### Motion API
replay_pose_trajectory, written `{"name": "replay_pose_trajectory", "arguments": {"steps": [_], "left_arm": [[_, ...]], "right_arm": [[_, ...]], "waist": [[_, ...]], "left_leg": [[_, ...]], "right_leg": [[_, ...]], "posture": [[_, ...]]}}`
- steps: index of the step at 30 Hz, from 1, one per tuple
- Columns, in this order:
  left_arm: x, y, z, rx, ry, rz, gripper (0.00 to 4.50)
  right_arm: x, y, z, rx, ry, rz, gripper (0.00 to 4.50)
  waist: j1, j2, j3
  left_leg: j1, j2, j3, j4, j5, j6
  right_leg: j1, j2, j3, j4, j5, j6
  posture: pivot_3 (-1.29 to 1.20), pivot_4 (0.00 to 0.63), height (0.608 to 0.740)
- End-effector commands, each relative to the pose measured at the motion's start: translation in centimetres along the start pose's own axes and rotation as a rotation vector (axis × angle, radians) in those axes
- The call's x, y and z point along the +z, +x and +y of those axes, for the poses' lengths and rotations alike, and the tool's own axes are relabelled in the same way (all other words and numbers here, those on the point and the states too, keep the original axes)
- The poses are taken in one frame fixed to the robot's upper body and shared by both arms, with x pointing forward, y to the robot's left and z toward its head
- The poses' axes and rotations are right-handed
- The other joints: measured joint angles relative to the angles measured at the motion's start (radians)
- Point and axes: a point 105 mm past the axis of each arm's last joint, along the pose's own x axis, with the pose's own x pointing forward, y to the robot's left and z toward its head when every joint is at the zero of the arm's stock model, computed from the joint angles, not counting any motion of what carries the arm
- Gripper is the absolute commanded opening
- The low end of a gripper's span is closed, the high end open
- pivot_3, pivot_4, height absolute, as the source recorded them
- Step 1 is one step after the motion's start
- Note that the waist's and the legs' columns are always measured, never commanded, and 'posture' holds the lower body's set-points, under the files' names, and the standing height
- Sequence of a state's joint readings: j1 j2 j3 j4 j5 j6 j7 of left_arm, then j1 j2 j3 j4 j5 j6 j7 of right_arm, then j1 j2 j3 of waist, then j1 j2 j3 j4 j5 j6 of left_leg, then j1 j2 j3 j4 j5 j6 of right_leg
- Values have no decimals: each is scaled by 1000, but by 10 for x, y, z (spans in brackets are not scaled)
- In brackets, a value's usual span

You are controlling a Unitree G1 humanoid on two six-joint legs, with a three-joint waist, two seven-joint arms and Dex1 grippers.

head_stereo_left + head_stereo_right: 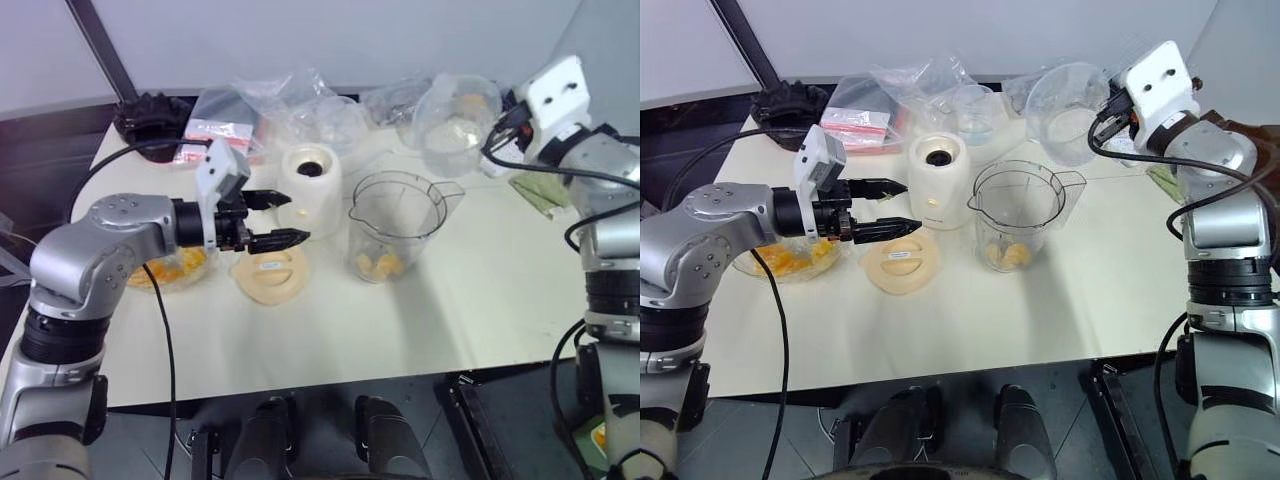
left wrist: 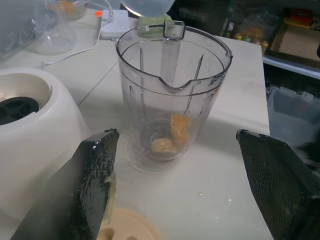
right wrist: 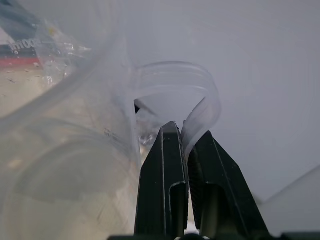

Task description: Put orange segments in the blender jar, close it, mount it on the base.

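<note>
The tall clear plastic blender jar [image 1: 397, 228] stands upright on the cream table [image 1: 400, 330], just beside the squat cream-white base [image 1: 310, 188], with a few glossy orange segments [image 2: 172, 135] at its bottom. The left pincer [image 1: 275, 220] hovers spread wide and empty near the base. The right pincer [image 3: 186, 142] is raised over the table's far side, clamped on the handle of a clear plastic container [image 1: 455, 122].

Little legible beyond a mirrored "500ml": the cream lid [image 1: 899, 262] bears a small label (too small to read), and the red-banded bags [image 1: 214, 130] perhaps carry print.
</note>
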State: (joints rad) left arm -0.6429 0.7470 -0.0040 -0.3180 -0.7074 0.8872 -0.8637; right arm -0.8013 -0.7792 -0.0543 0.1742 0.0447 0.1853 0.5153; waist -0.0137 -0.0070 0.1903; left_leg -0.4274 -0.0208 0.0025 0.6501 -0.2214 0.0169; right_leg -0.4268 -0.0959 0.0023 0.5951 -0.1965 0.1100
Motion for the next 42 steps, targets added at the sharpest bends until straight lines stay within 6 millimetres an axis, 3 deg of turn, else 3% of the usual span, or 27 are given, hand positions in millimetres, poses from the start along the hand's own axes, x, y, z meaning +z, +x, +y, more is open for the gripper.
{"name": "replay_pose_trajectory", "arguments": {"steps": [1, 18, 42], "left_arm": [[14, -5, -1, 14, 58, -26, 3937], [12, -4, -3, 12, 59, -22, 3937], [11, -1, -3, 14, 54, -33, 3937]], "right_arm": [[29, -2, -21, -64, -99, -98, 79], [33, -1, -14, -15, -325, -137, 79], [34, 3, -5, 18, -425, -157, 79]], "waist": [[0, 0, 0], [0, 0, 0], [0, 0, 0]], "left_leg": [[0, 0, 0, 0, 0, 0], [0, 0, 0, 0, 0, 0], [0, 0, 0, 0, 1, -1]], "right_leg": [[0, 0, 0, 0, 0, 0], [0, 0, 0, 0, 0, 0], [0, 0, 0, 1, 0, 0]], "posture": [[0, 150, 740], [0, 150, 740], [0, 150, 740]]}}
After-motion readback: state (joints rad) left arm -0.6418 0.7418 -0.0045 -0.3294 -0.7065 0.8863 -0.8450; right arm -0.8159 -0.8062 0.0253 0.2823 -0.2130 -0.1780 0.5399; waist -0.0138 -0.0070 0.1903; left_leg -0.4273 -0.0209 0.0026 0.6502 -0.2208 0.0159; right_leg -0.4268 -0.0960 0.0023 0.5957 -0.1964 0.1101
